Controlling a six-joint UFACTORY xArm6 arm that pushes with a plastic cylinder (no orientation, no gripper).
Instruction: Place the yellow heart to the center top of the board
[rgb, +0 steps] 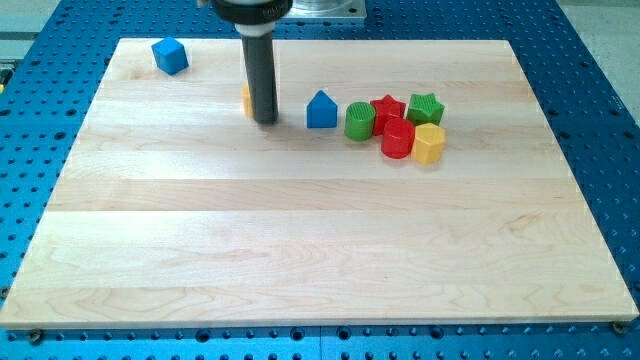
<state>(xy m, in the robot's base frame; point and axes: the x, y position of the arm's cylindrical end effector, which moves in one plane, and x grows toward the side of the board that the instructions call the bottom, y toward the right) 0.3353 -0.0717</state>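
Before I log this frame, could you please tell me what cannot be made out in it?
- Yellow block: only a sliver shows at the view's left of my tip; the rod hides the rest, so its heart shape cannot be confirmed.
- Whether my tip touches that block: hidden by the rod.
- Arm above the rod: cut off by the view's top edge.

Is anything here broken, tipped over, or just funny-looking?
Nothing looks broken or spilled. The only odd bit: a yellow block hides almost fully behind my rod, just left of my tip, so its shape can't be made out. The other blocks sit flat on the board.
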